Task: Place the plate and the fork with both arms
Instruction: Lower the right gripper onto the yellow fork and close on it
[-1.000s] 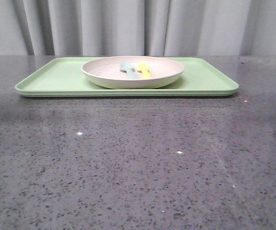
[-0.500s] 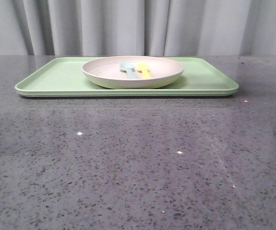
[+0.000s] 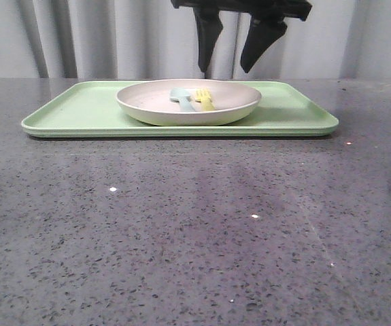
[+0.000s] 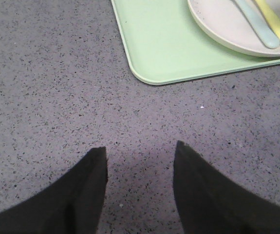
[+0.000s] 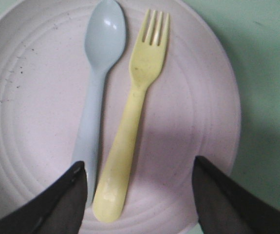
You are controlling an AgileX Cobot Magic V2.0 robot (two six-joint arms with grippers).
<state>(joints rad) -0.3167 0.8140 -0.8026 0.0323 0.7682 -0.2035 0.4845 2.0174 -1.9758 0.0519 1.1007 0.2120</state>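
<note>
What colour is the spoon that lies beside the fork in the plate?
Pale blue-grey. The spoon shows best in the right wrist view.

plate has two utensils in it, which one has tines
The yellow fork has tines. The pale blue-grey spoon lying beside it on the plate ends in a smooth rounded bowl instead.

The front camera sat low, facing 12 o'clock across the table (image 3: 181,231). The left wrist camera looked down near the tray (image 4: 164,53) corner; the right wrist camera hovered close above the plate (image 5: 198,122), apparently straight down. All shared the plate.
</note>
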